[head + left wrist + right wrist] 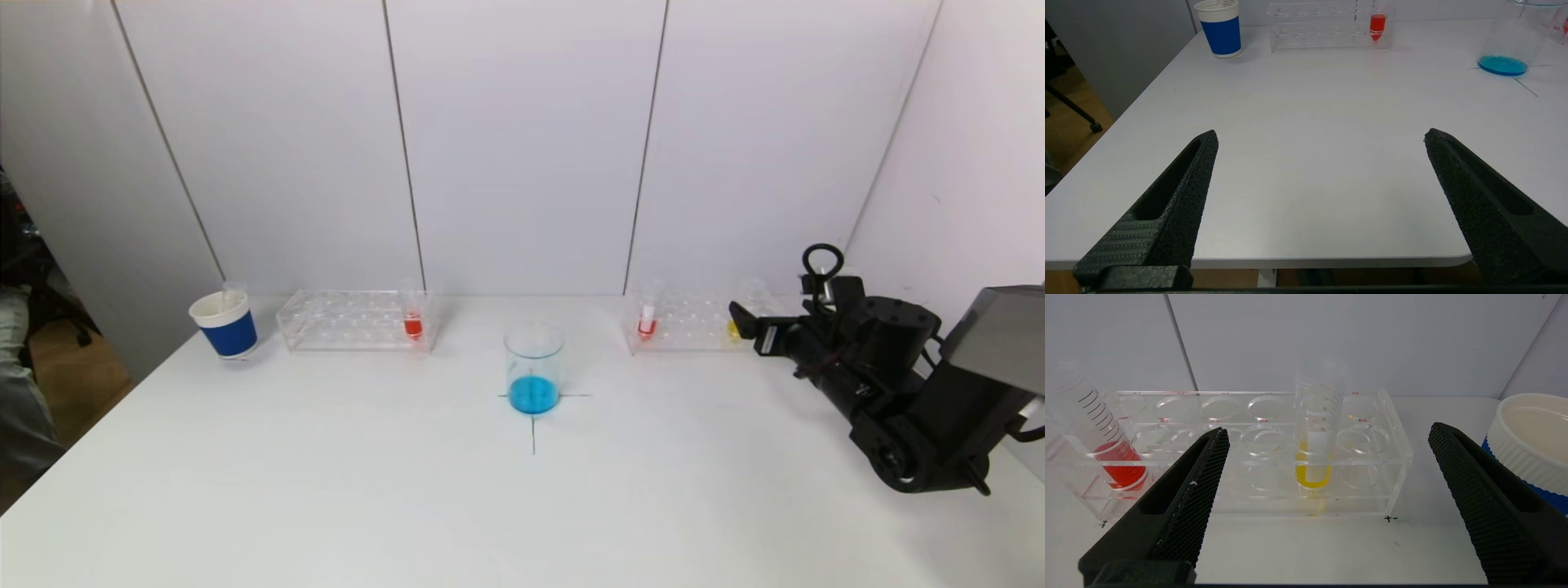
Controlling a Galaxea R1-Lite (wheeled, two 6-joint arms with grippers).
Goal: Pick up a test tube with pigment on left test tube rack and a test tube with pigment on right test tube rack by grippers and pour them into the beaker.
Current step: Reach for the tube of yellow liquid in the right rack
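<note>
Tabletop (326, 490) as we see it from the head: our beaker (534, 369) stands in the middle on a drawn cross, with blue liquid in its bottom. Behind it to our left sits the left test tube rack (351, 320), holding a red-filled tube (413, 318) at its inner end, and a blue-and-white paper cup (224, 323) stands just beyond the rack's outer end. To our right sits the right test tube rack (686, 322), with a red tube (647, 320) at its inner end and a yellow tube (737, 327) at its outer end. Our right gripper (747, 322) hovers right beside the yellow tube.

From the left wrist we see our left gripper (1321, 136) spread wide and holding nothing, hovering over the table's near edge, well apart from the left rack.

From the right wrist we see the right gripper's fingers (1196, 473) wide apart and empty, facing the rack, with the yellow tube standing upright between them but farther off. A white ribbed container (1531, 437) stands just beside the rack.
</note>
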